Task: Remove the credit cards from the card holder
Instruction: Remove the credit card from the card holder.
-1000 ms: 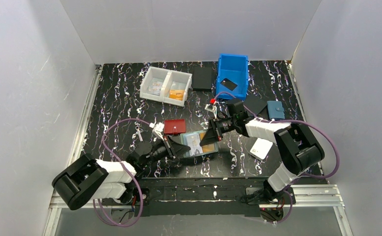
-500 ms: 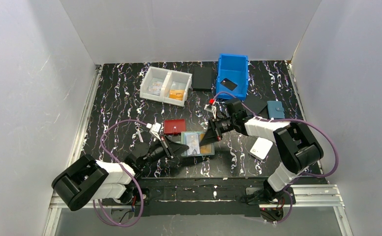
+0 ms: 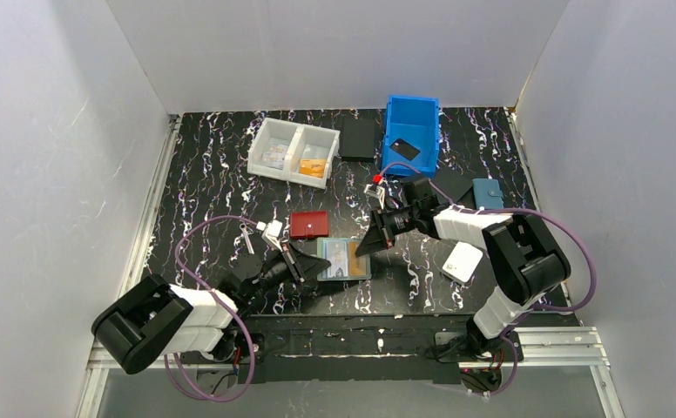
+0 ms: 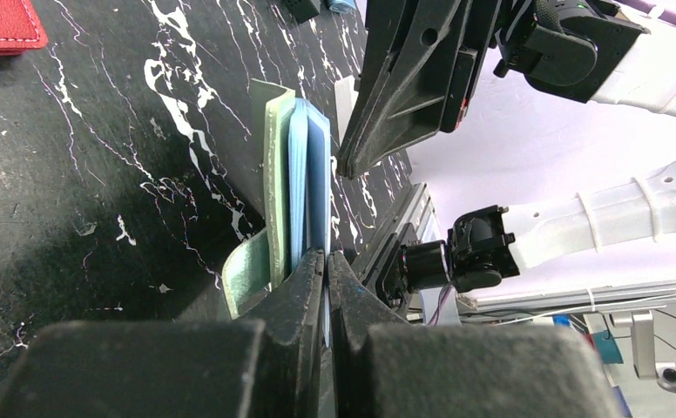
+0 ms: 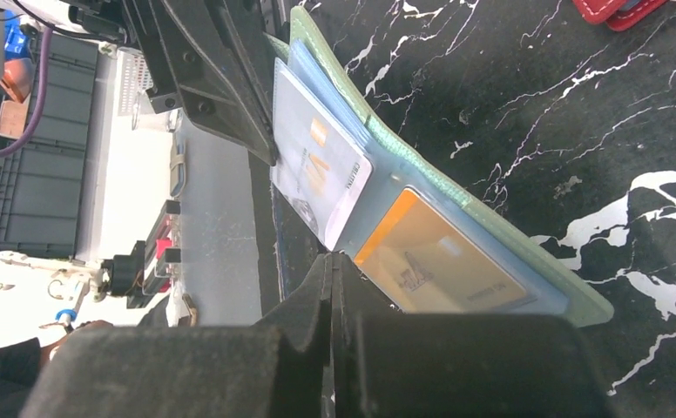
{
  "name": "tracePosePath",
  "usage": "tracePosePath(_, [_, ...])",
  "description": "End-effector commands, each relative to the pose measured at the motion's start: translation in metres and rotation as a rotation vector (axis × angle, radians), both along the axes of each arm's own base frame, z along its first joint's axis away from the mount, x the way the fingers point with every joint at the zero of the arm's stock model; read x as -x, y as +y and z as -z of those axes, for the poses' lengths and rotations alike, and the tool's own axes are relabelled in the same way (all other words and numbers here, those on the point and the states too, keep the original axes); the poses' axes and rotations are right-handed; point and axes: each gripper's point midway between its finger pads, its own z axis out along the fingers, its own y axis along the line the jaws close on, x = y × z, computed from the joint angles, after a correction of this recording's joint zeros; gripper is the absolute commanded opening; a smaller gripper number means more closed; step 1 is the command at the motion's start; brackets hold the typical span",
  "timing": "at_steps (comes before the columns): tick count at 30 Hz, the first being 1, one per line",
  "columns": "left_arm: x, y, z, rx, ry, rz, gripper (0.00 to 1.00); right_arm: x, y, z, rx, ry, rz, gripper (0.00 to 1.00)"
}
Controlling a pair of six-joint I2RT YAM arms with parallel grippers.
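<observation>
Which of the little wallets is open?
The sage-green card holder. It is spread open with cards showing in its pockets, while the red wallet, the white one and the blue one are all folded shut.

No wording is legible anywhere. A pale card (image 5: 321,178) and an orange card (image 5: 439,261) in the card holder (image 5: 526,261) bear print too blurred to read.
</observation>
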Motion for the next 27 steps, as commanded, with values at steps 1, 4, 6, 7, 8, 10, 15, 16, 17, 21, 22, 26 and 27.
tracePosePath(1, [-0.002, -0.003, -0.012, 0.037, -0.038, 0.011, 0.0, 0.0, 0.005, -0.005, -0.051, 0.026, -0.022, 0.14])
tracePosePath(4, [-0.004, -0.006, -0.02, 0.065, -0.049, 0.018, 0.0, 0.005, 0.008, -0.005, -0.058, 0.05, -0.041, 0.36])
tracePosePath(6, [-0.005, -0.009, -0.022, 0.078, -0.046, 0.026, 0.0, 0.009, 0.01, -0.006, -0.062, 0.058, -0.056, 0.39])
tracePosePath(7, [-0.005, -0.011, -0.023, 0.083, -0.044, 0.03, 0.0, 0.009, 0.011, -0.006, -0.06, 0.058, -0.056, 0.39])
tracePosePath(8, [-0.006, -0.012, -0.025, 0.088, -0.045, 0.032, 0.0, 0.009, 0.011, -0.005, -0.057, 0.058, -0.054, 0.4])
tracePosePath(10, [-0.007, -0.013, -0.027, 0.096, -0.047, 0.032, 0.0, 0.008, 0.012, -0.004, -0.047, 0.06, -0.042, 0.41])
tracePosePath(15, [-0.008, -0.015, -0.037, 0.12, -0.063, 0.033, 0.0, 0.005, 0.012, 0.001, -0.023, 0.062, -0.016, 0.49])
tracePosePath(16, [-0.009, -0.015, -0.039, 0.124, -0.066, 0.033, 0.0, 0.006, 0.012, 0.001, -0.024, 0.067, -0.018, 0.5])
tracePosePath(17, [-0.009, -0.015, -0.041, 0.13, -0.069, 0.033, 0.0, 0.006, 0.012, 0.0, -0.026, 0.071, -0.02, 0.52])
tracePosePath(21, [-0.01, -0.017, -0.046, 0.142, -0.075, 0.04, 0.0, 0.009, 0.013, -0.011, -0.073, 0.08, -0.041, 0.54])
tracePosePath(22, [-0.01, -0.018, -0.047, 0.144, -0.074, 0.043, 0.0, 0.009, 0.014, -0.014, -0.086, 0.084, -0.044, 0.55])
tracePosePath(26, [-0.011, -0.021, -0.049, 0.152, -0.071, 0.054, 0.0, 0.012, 0.014, -0.021, -0.104, 0.104, -0.051, 0.55])
tracePosePath(27, [-0.011, -0.022, -0.05, 0.153, -0.069, 0.057, 0.0, 0.012, 0.014, -0.022, -0.106, 0.108, -0.051, 0.55])
